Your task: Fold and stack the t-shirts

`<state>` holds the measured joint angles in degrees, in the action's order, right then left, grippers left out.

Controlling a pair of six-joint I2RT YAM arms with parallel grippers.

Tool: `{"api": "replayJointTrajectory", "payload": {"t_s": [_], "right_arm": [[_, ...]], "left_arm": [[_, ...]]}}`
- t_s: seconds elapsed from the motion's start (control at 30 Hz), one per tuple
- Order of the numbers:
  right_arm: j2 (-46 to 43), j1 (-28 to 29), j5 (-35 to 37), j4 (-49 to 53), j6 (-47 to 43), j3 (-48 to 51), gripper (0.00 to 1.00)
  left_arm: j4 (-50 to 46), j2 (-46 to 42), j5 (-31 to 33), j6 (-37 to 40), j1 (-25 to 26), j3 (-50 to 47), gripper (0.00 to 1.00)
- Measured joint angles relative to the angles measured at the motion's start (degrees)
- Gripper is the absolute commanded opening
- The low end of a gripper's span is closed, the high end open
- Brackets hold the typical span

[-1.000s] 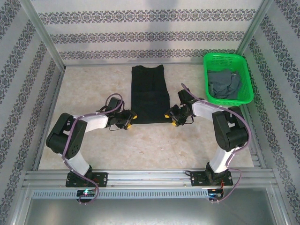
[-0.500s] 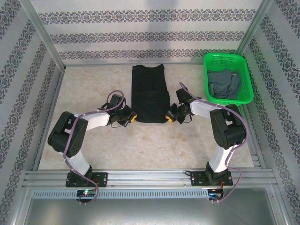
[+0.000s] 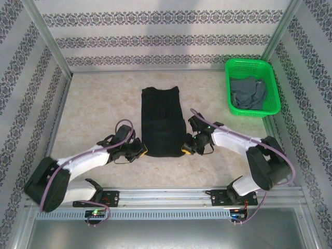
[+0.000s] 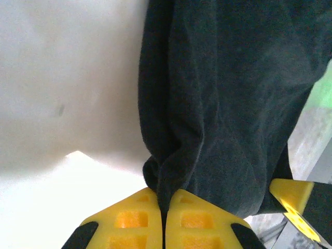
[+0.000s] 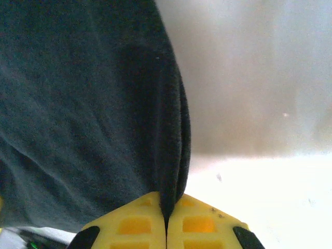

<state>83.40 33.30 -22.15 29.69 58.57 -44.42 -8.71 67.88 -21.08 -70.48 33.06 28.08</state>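
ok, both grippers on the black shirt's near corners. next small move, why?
Probably lift both corners together slightly, ready to carry the near edge to the far end. The left gripper and right gripper are each shut on a near corner of the black t-shirt, which lies flat as a long strip, so a half fold looks due.

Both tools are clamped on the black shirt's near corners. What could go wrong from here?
1. Slip: the left tool and the right tool each pinch only a thin bunch of the black t-shirt right at its edge, so a corner may pull free under tension.
2. Skew: the shirt lies long and flat on the table. If the two arms move unevenly, it could twist or wrinkle, which would likely spoil the fold.
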Motion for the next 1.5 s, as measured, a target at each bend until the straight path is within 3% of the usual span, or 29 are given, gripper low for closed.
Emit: {"api": "replayJointTrajectory", "payload": {"t_s": [0.13,0.23,0.53,0.7,0.93,1.3,1.33,1.4,1.43,1.5], "right_arm": [[-7.0,7.0,0.5,3.8,2.4,2.5,0.00],[-10.7,9.0,2.0,7.5,3.3,0.7,0.00],[-11.5,6.4,9.2,17.8,3.4,-17.4,0.00],[-7.9,1.4,10.1,19.5,2.4,-24.2,0.00],[1.6,-4.0,9.4,19.4,0.8,-31.7,0.00],[24.5,-12.8,6.2,14.1,-1.7,-50.0,0.00],[27.2,-13.4,6.1,13.0,-2.0,-52.1,0.04],[32.5,-14.2,5.7,11.5,-2.9,-56.1,0.13],[35.2,-14.7,5.5,10.9,-3.2,-58.3,0.22],[39.7,-15.5,4.7,9.8,-3.9,-61.9,0.39]], "left_arm": [[-8.0,-13.6,1.7,0.0,2.5,-3.5,0.00],[-13.6,-19.8,3.2,0.3,2.8,-1.6,0.00],[-17.7,-18.2,10.4,3.6,3.0,13.6,0.00],[-14.3,-10.0,11.3,5.0,0.8,18.8,0.00],[-7.1,4.9,7.7,5.8,-7.8,25.7,0.00],[1.4,28.6,1.2,9.0,-16.5,42.6,0.00],[2.1,31.8,0.9,9.5,-17.1,44.8,0.03],[3.4,37.3,0.4,10.2,-18.0,48.5,0.20],[4.1,40.2,0.2,10.8,-18.5,50.4,0.31],[4.4,44.9,0.1,12.0,-19.2,53.8,0.42]]}}
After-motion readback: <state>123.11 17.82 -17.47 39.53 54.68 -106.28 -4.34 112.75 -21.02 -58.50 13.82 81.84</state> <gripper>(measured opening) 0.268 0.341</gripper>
